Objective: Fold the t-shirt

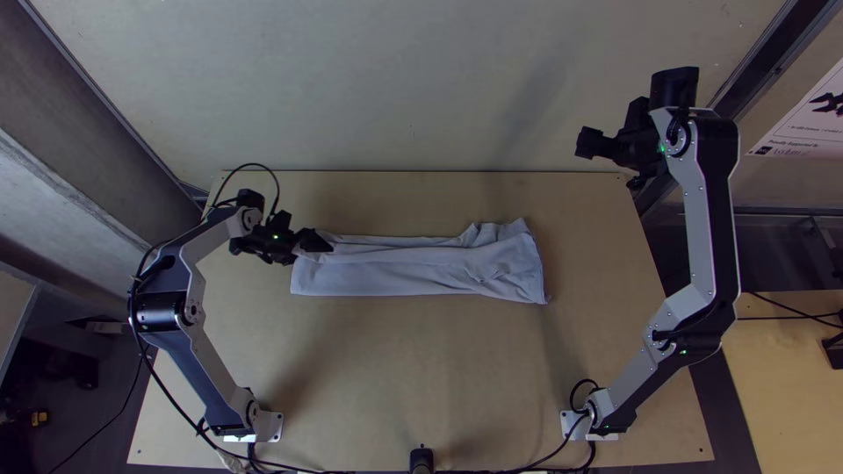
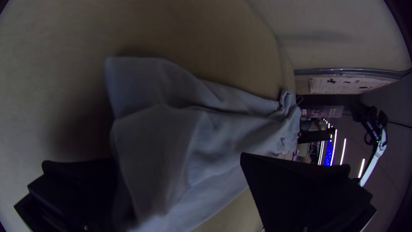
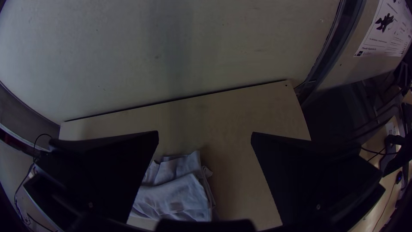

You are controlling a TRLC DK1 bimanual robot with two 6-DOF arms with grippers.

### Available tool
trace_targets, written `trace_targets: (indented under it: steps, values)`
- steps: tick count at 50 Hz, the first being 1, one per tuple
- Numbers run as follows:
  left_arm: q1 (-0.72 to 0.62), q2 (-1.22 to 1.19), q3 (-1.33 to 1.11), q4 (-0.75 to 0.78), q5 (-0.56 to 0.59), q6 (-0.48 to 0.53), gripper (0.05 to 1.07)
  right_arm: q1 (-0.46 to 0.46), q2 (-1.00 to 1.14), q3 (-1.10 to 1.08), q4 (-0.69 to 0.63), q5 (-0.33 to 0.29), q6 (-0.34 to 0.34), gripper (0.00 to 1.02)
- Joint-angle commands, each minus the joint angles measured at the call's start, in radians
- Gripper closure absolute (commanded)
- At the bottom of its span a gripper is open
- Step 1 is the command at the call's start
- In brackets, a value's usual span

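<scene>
The pale blue-grey t-shirt (image 1: 413,268) lies folded into a long strip across the table, its right end more wrinkled. My left gripper (image 1: 318,240) is at the strip's upper left corner; in the left wrist view this gripper (image 2: 180,161) stands open, with the shirt (image 2: 167,141) showing between and beyond its fingers. High at the upper right, away from the cloth, is my right gripper (image 1: 592,145). The right wrist view has that gripper (image 3: 205,134) wide open, nothing held, and the shirt's bunched end (image 3: 176,193) lower down, partly behind one finger.
The light wooden table (image 1: 395,377) extends in front of the shirt and on both sides. A pale wall or panel (image 1: 395,88) runs along its far edge. Black cables (image 1: 167,395) hang beside the left arm, and a small black object (image 1: 421,458) stands at the near edge.
</scene>
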Motion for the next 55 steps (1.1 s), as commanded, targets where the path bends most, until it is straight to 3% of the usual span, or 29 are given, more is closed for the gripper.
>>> trace_targets:
  steps: [1, 9, 16, 18, 24, 40, 55]
  values:
    - [-0.072, 0.013, -0.064, -0.003, -0.090, -0.076, 0.10, 0.005, -0.027, -0.021, -0.009, -0.006, 0.024, 0.03]
    - [-0.156, -0.007, -0.075, 0.046, -0.244, -0.160, 0.10, 0.009, -0.030, -0.046, -0.009, -0.006, 0.031, 0.03]
    - [-0.205, -0.023, -0.076, 0.043, -0.325, -0.191, 0.29, 0.012, -0.044, -0.096, -0.009, -0.006, 0.036, 0.03]
    - [-0.216, -0.023, -0.075, 0.043, -0.345, -0.195, 0.44, 0.013, -0.050, -0.116, -0.009, -0.006, 0.034, 0.03]
    - [-0.228, -0.030, -0.070, 0.053, -0.380, -0.204, 1.05, 0.024, -0.067, -0.167, -0.009, -0.006, 0.036, 0.03]
    - [-0.168, -0.046, -0.021, 0.009, -0.442, -0.209, 1.04, 0.027, -0.117, -0.280, 0.048, -0.006, 0.036, 0.03]
    - [-0.015, -0.046, 0.086, -0.120, -0.495, -0.105, 1.04, 0.030, -0.157, -0.382, 0.114, -0.006, 0.037, 0.03]
